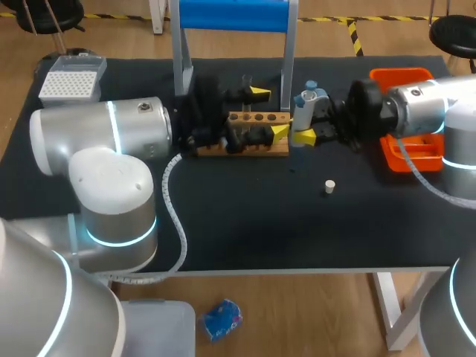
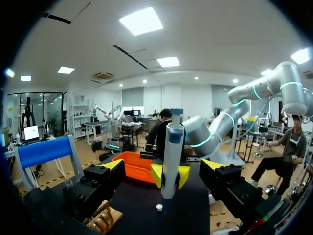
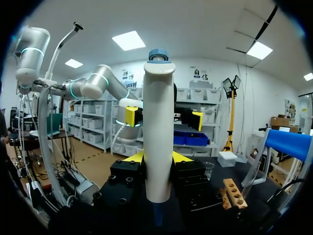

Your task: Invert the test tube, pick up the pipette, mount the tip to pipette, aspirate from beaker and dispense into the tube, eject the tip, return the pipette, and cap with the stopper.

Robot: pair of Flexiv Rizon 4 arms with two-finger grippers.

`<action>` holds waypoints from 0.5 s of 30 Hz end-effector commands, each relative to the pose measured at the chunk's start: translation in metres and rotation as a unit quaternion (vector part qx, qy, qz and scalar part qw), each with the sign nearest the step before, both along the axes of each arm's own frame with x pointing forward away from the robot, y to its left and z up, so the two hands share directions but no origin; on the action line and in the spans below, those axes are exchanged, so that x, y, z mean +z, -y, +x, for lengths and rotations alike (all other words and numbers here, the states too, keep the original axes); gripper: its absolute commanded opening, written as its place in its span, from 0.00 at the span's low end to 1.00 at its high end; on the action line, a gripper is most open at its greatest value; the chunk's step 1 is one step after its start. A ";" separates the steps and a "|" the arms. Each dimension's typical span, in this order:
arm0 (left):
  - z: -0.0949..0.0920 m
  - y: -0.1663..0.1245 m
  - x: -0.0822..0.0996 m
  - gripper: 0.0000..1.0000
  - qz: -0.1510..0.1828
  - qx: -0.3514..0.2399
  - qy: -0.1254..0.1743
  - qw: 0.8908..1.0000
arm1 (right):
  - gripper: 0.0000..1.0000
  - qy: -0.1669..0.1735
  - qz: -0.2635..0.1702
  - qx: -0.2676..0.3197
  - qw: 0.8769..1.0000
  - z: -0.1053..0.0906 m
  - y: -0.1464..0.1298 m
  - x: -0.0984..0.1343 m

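Note:
My right gripper (image 3: 157, 157) is shut on the white pipette (image 3: 157, 132), which stands upright with its blue knob on top. In the head view the pipette (image 1: 306, 108) sits just right of the wooden tube rack (image 1: 242, 143), with the right gripper (image 1: 303, 137) on it. My left gripper (image 1: 269, 113) stands open over the rack, facing the pipette (image 2: 172, 152), which is ahead of the left gripper (image 2: 162, 165) and apart from its fingers. A small white stopper (image 1: 329, 186) lies on the black mat. A clear beaker (image 3: 209, 170) stands beyond the rack (image 3: 234, 193). I cannot make out the test tube.
An orange tray (image 1: 405, 152) sits at the right edge under my right arm. The white tip box (image 1: 71, 78) is at the far left corner. A blue-topped stand (image 1: 230, 15) rises behind the rack. The mat's front half holds only the stopper (image 2: 159, 207).

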State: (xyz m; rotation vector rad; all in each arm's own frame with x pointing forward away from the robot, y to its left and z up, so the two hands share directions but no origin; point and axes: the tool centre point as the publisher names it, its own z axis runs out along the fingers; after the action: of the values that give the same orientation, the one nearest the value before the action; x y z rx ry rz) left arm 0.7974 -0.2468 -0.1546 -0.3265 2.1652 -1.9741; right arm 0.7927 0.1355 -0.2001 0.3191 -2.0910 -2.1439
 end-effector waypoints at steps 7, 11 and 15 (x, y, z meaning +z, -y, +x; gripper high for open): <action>0.003 -0.006 -0.009 1.00 -0.191 -0.003 0.073 0.979 | 0.00 -0.001 0.000 0.013 1.000 0.010 -0.030 -0.007; 0.004 -0.006 -0.008 1.00 -0.188 -0.006 0.076 0.979 | 0.00 -0.005 -0.002 0.016 1.000 0.011 -0.037 -0.010; 0.006 -0.006 -0.009 1.00 -0.176 -0.011 0.068 0.982 | 0.00 -0.008 -0.005 0.019 1.000 0.013 -0.041 -0.012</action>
State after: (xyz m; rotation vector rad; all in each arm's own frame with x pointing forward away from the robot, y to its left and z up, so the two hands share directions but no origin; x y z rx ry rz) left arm 0.8022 -0.2422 -0.1606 -0.2646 2.0537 -2.0646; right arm 0.8010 0.1726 -0.2099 0.3291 -2.0756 -2.1156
